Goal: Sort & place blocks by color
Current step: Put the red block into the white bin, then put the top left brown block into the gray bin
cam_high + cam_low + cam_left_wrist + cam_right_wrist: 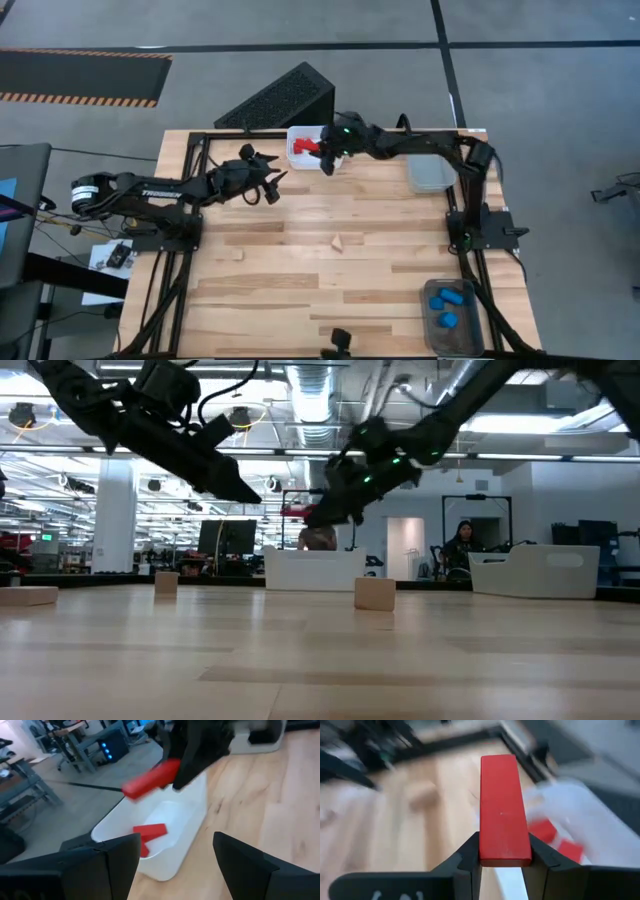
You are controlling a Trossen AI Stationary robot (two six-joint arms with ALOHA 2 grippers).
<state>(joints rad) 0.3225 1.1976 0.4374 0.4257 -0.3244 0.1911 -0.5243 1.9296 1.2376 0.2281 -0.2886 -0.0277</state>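
Observation:
My right gripper is shut on a red bar over the white bin at the table's far edge. The bin holds a few red blocks. My left gripper is open and empty; it hovers just left of the bin, on its near side, and points at it. A pale wood wedge lies on the table's middle. The low view shows that wood block and two more resting on the tabletop. Blue blocks lie in a grey bin at the near right. My right gripper pinches the red bar's two long sides at one end between its two fingers. The bar sticks out forward along the fingers. The fingers come from the table's right, slanting down. The bar is lifted clear above the white bin.
A clear bin stands at the far right by the right arm's base. A dark perforated box lies beyond the table's far edge. The black frame rails run along the table's left and right sides. People show in the room behind.

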